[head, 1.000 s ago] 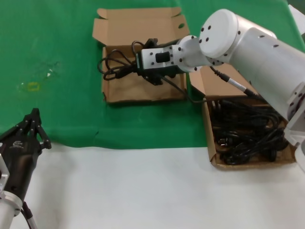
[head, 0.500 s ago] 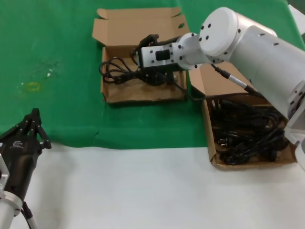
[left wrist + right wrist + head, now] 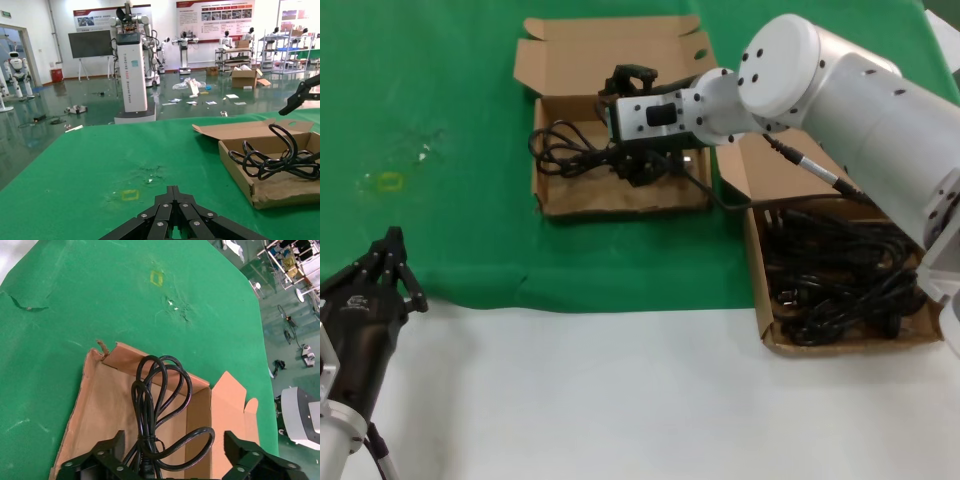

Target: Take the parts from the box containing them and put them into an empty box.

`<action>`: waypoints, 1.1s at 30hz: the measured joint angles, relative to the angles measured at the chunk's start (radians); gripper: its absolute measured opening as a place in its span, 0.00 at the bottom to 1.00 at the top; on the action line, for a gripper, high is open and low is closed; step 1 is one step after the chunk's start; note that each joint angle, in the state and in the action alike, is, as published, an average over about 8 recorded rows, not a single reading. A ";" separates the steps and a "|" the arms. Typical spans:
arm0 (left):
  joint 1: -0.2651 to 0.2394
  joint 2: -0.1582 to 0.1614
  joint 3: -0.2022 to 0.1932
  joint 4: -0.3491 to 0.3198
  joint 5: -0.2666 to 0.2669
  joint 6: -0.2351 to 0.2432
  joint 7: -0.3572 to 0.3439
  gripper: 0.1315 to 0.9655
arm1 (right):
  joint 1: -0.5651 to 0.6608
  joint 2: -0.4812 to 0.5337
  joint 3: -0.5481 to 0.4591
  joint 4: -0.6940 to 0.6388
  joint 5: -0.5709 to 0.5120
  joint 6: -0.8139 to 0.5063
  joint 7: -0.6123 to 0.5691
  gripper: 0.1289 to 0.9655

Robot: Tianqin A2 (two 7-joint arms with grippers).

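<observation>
Right pincer: positioned over the tray of the empty box, the carton with the shorter lid, on the green cloth towards the far side of the tabletop. The right wrist view shows its fingers spread wide, one on each side of a looped power cord, with a gap between each finger and the cable; nothing is gripped.

Power cord: black, thin, coiled in several loops, lying inside the tray of the empty box. Its loops reach the tray's left wall and one curls slightly over the rim. A length of cable trails from under the pincer across the right wall towards the neighbouring carton.

Box containing the parts: brown carton just right of the first, partly hidden by the right arm. Its tray holds a tangled pile of black power cords.

Left pincer: parked at the near left edge of the tabletop, well apart from both cartons; fingers drawn together to a point, holding nothing.
</observation>
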 joint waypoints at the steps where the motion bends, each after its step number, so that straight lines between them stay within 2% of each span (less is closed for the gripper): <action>1: 0.000 0.000 0.000 0.000 0.000 0.000 0.000 0.02 | 0.000 0.000 0.000 0.000 0.000 0.000 0.000 0.53; 4: 0.000 0.000 0.000 0.000 0.000 0.000 0.000 0.02 | 0.000 0.000 0.000 0.000 0.000 0.000 0.000 0.63; 8: 0.000 0.000 0.000 0.000 0.000 0.000 0.000 0.02 | 0.000 0.000 0.000 0.000 0.000 0.000 0.000 0.71; 13: 0.000 0.000 0.000 0.000 0.000 0.000 0.000 0.07 | -0.012 0.003 0.010 0.011 0.001 0.005 0.003 0.84; 20: 0.000 0.000 0.000 0.000 0.000 0.000 0.000 0.10 | -0.094 0.020 0.077 0.085 0.009 0.038 0.024 0.93; 22: 0.000 0.000 0.000 0.000 0.000 0.000 0.000 0.14 | -0.128 0.027 0.104 0.115 0.013 0.051 0.033 0.96; 29: 0.000 0.000 0.000 0.000 0.000 0.000 0.000 0.26 | -0.255 0.054 0.208 0.230 0.026 0.102 0.066 0.98; 33: 0.000 0.000 0.000 0.000 0.000 0.000 0.000 0.39 | -0.331 0.070 0.270 0.298 0.033 0.132 0.086 1.00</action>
